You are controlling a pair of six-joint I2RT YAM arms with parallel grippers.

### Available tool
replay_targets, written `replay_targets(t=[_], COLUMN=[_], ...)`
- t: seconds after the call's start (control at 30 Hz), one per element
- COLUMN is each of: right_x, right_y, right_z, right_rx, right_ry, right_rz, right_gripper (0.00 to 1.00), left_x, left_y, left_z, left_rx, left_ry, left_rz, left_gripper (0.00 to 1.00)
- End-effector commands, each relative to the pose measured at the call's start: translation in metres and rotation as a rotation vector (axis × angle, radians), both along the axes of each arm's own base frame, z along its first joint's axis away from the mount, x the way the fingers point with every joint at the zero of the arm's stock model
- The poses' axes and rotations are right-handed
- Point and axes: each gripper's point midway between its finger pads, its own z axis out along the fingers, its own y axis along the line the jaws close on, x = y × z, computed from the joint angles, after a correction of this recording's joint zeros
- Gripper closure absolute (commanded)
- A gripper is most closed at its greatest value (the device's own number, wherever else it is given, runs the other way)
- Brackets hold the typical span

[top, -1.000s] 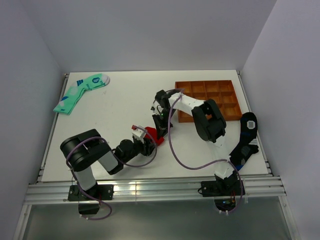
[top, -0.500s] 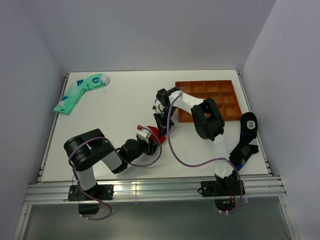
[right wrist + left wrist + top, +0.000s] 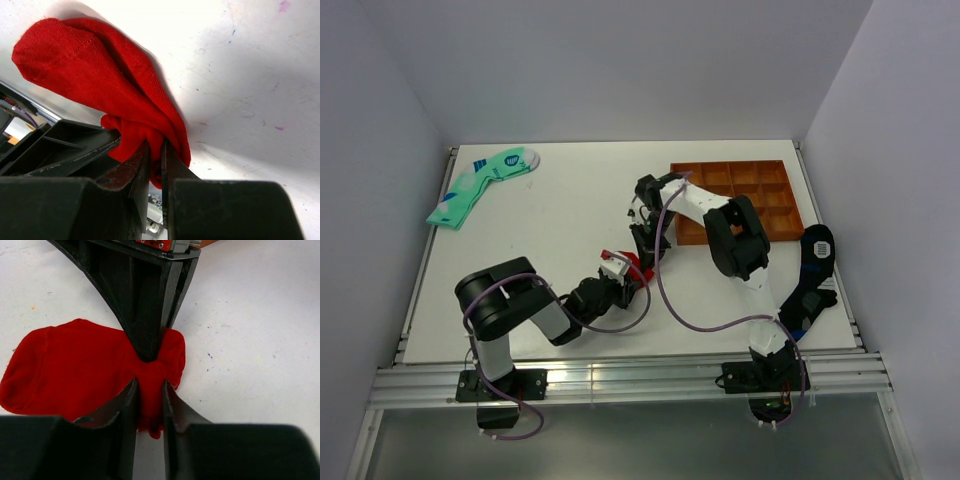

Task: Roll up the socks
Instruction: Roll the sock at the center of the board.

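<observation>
The red socks (image 3: 634,266) lie bunched near the middle of the table. In the left wrist view the socks (image 3: 70,370) spread to the left. My left gripper (image 3: 150,395) has its fingers pressed on both sides of a fold at the socks' near edge. My right gripper (image 3: 148,354) comes down from above and pinches the same bunch just beyond. In the right wrist view my right gripper (image 3: 155,150) is shut on a thick fold of the socks (image 3: 95,65). The left gripper's dark fingers (image 3: 70,145) show beside it. No white mark is visible on the red socks.
A mint-green sock (image 3: 480,184) lies at the far left corner. A brown compartment tray (image 3: 772,172) sits at the far right, close behind the right arm. A black sock (image 3: 812,272) lies by the right edge.
My left gripper has slid right to the red socks and its jaws have narrowed onto the fabric. The right gripper has kept its pinch in nearly the same place.
</observation>
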Motion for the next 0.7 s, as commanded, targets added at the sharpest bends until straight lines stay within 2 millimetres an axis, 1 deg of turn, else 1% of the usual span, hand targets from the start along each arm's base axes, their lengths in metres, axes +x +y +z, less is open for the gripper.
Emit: replay_targets(t=[0.0, 0.07, 0.1, 0.13, 0.17, 0.23, 0.27, 0.33, 0.37, 0.43, 0.5, 0.53, 0.57, 0.63, 0.67], right_x=[0.004, 0.003, 0.003, 0.004, 0.002, 0.004, 0.000, 0.003, 0.000, 0.004, 0.000, 0.005, -0.001, 0.000, -0.002], right_y=[0.012, 0.012, 0.012, 0.013, 0.012, 0.014, 0.012, 0.015, 0.014, 0.017, 0.017, 0.022, 0.020, 0.024, 0.023], right_z=[-0.010, -0.010, -0.010, -0.011, -0.013, -0.012, -0.015, -0.012, -0.015, -0.012, -0.013, -0.008, -0.011, -0.011, -0.012], right_rx=[0.030, 0.040, 0.042, 0.047, 0.046, 0.060, 0.057, 0.081, 0.080, 0.103, 0.115, 0.146, 0.153, 0.180, 0.182], right_ry=[-0.039, -0.043, -0.044, -0.052, -0.047, -0.068, -0.063, -0.087, -0.082, -0.111, -0.110, -0.148, -0.131, -0.147, -0.146], right_rz=[0.016, 0.015, 0.012, 0.009, 0.008, 0.001, -0.002, -0.014, -0.019, -0.032, -0.042, -0.047, -0.052, -0.060, -0.065], right_gripper=[1.00, 1.00, 1.00, 1.00, 1.00, 1.00, 1.00, 0.98, 0.97, 0.91, 0.87, 0.82, 0.80, 0.75, 0.73], left_x=[-0.023, -0.023, -0.024, -0.024, -0.024, -0.027, -0.028, -0.031, -0.031, -0.034, -0.033, -0.030, -0.030, -0.026, -0.027], left_y=[0.018, 0.017, 0.016, 0.016, 0.014, 0.012, 0.012, 0.010, 0.010, 0.008, 0.012, 0.015, 0.016, 0.020, 0.019], left_z=[-0.060, -0.061, -0.062, -0.063, -0.062, -0.064, -0.064, -0.067, -0.069, -0.068, -0.068, -0.065, -0.065, -0.062, -0.062], left_rx=[0.196, 0.198, 0.199, 0.201, 0.200, 0.194, 0.188, 0.178, 0.173, 0.138, 0.109, 0.085, 0.078, 0.055, 0.048], left_ry=[0.140, 0.148, 0.154, 0.159, 0.160, 0.177, 0.182, 0.210, 0.221, 0.250, 0.282, 0.291, 0.297, 0.314, 0.326], left_rz=[-0.030, -0.031, -0.038, -0.038, -0.042, -0.057, -0.058, -0.086, -0.089, -0.117, -0.117, -0.120, -0.121, -0.116, -0.128], left_gripper=[0.85, 0.90, 0.96, 0.98, 0.99, 1.00, 1.00, 1.00, 1.00, 1.00, 1.00, 1.00, 1.00, 1.00, 1.00])
